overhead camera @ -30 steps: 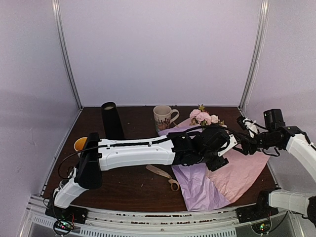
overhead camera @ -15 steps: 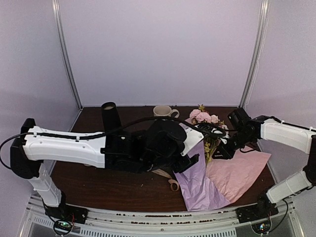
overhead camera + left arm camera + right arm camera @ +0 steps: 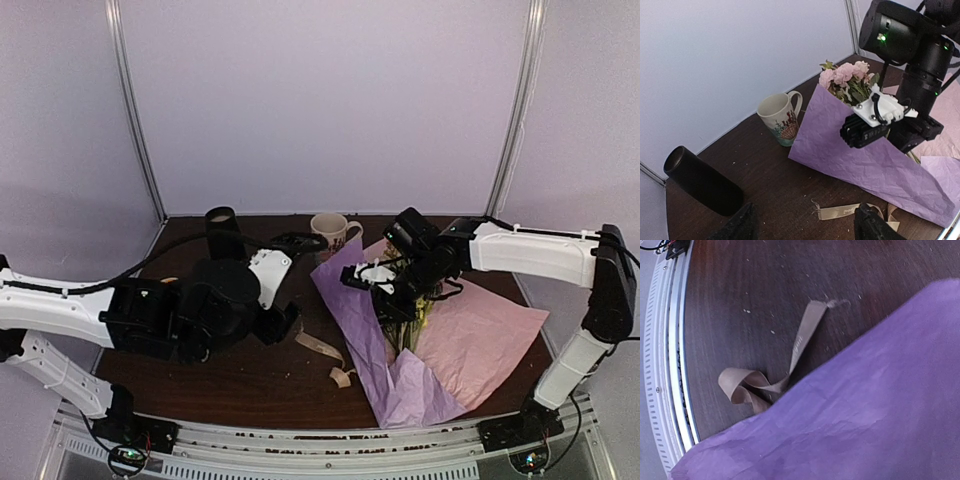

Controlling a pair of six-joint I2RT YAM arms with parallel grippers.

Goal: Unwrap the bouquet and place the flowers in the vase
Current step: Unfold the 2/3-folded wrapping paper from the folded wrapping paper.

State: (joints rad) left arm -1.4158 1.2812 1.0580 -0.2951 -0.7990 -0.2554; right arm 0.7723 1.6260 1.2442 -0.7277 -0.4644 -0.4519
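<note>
Though half wrapped, flowers (image 3: 845,75) at right claw (image 3: 392,298).

Bouquet (image 3: 470,345) untied and opened out on the right half of the surface: crinkled paper spread flat and pink toward the near right, lilac side lifted into a slanting wall. Flowers (image 3: 846,75), pink heads with green leaves, at the far end of the paper. Tan ribbon (image 3: 792,362) loose on the surface, just beside the lilac edge. Vase (image 3: 226,245), matte black, tall and narrow, upright at far left, well apart.
</note>
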